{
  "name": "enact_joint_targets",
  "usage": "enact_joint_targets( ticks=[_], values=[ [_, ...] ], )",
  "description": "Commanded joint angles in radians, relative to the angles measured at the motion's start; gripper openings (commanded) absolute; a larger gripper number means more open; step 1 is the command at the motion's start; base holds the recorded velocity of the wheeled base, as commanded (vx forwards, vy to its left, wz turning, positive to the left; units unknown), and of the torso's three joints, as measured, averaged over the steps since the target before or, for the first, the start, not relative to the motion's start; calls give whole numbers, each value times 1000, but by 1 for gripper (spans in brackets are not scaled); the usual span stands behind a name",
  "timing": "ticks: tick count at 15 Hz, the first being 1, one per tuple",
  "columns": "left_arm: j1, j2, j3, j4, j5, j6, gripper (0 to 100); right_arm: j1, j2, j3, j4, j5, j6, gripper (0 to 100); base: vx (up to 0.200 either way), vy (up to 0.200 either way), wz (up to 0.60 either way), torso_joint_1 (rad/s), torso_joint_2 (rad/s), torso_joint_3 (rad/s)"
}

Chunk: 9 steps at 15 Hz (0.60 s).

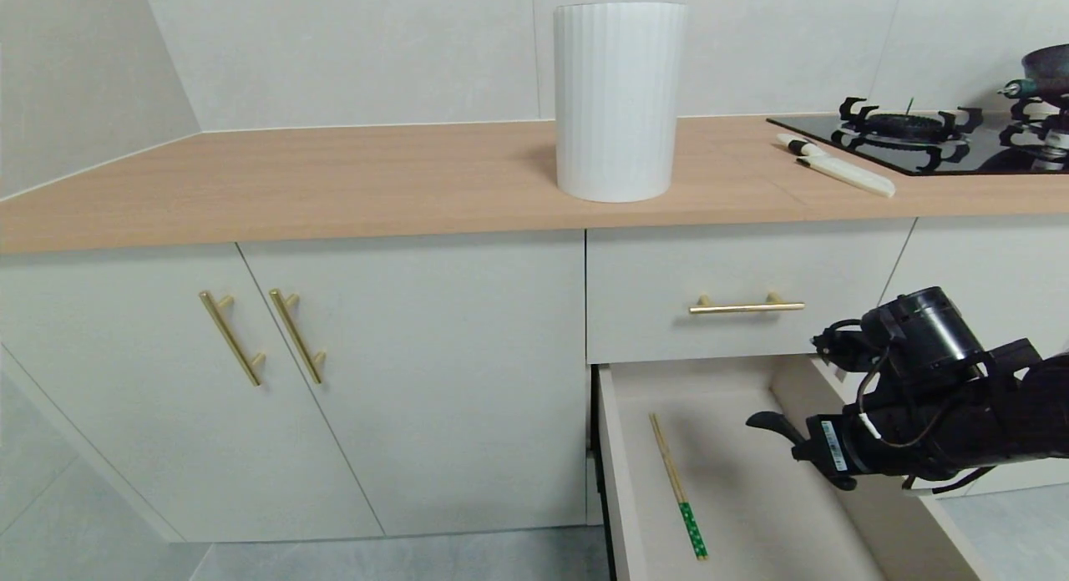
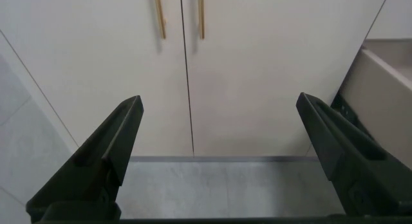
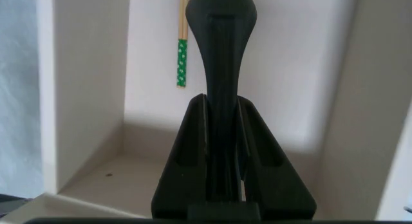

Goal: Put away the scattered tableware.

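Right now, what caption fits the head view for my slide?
Right gripper above open drawer with chopsticks; canister and knife on the counter.

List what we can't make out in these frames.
- White container contents: head view, its own wall hides them.
- Drawer front: cut off by the head view's lower edge; the right gripper and arm cover its right side.
- Dark pot: cut off by the head view's right edge.

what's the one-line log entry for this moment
drawer: open | chopsticks: in drawer | right gripper: shut on black spoon, over drawer | left gripper: open, empty | knife: on counter
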Motion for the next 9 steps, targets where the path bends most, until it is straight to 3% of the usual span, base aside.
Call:
enact_joint_targets(
  ticks=[1,5,9],
  values=[
    [0,0,0,-1,0,0,100,0,21,1,0,0,0,0,0,0,0,2,80,71],
    [0,0,0,-1,0,0,100,1,112,1,-38,0,0,0,0,0,0,0,0,0],
    [0,0,0,-1,0,0,100,-6,348,-1,-196,-91,3,0,0,0,0,0,0,0]
  ],
)
